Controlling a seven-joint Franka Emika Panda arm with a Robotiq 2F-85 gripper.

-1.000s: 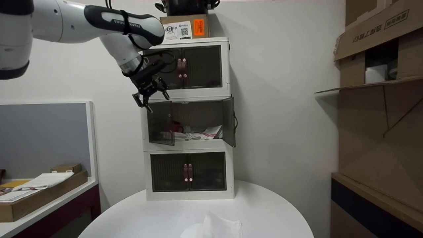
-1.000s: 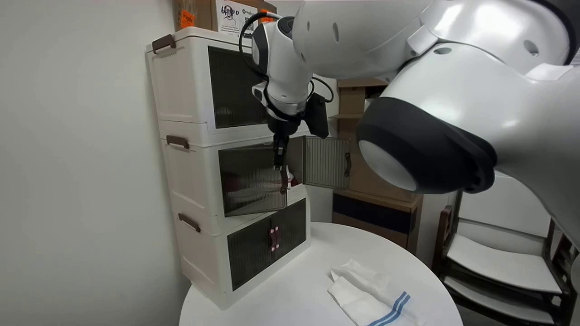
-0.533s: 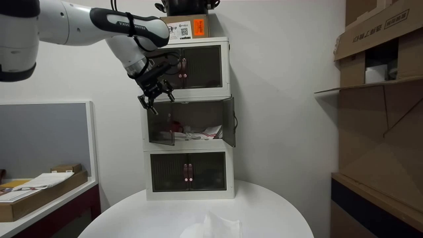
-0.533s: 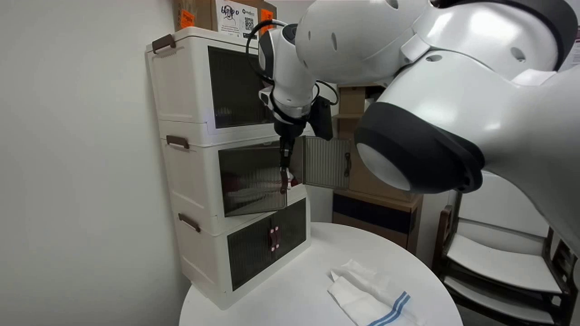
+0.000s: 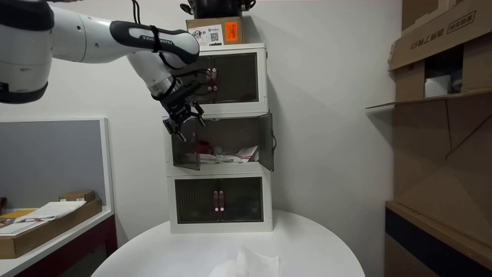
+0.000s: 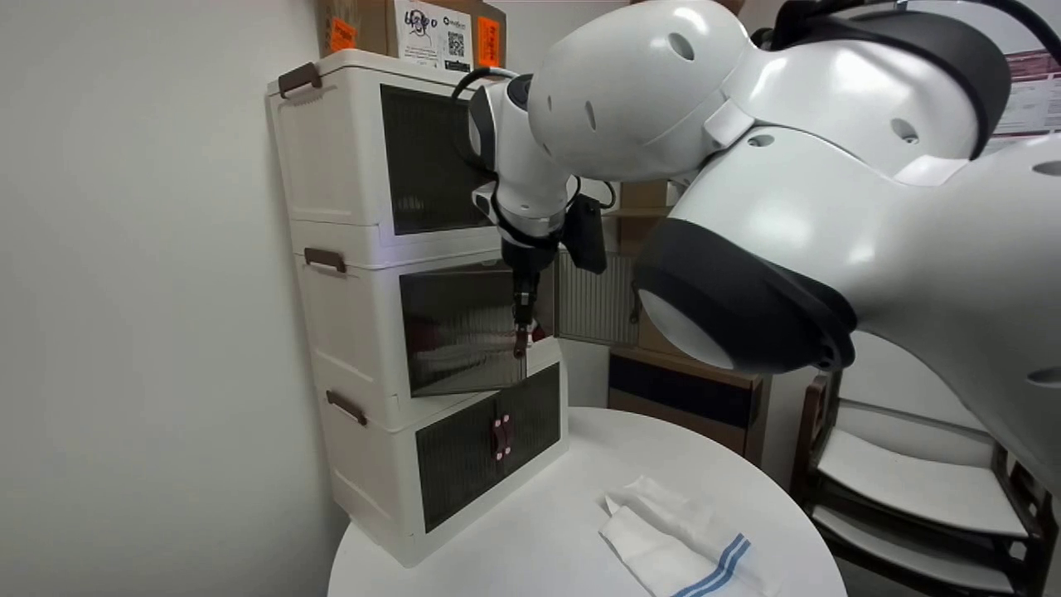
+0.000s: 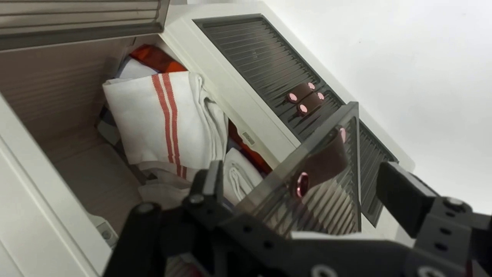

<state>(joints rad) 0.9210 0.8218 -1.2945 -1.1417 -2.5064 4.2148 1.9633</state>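
My gripper is open and empty, at the middle cabinet tier. It also shows in an exterior view, side-on by a dark ribbed door. In the wrist view, this partly open door and its brown handle appear between the spread fingers. I cannot tell if a finger touches the door. The opposite door stands wide open. Inside the tier lie a folded white cloth with red stripes, a white rolled cloth and a red item.
The upper doors and lower doors are shut. A cardboard box and a black pot sit on top. A white cloth with blue stripes lies on the round white table. Chairs stand beyond it.
The arm has moved right and down in an exterior view, bringing the open gripper lower before the middle tier. The partly open door's free edge has shifted slightly outward in the last half second.
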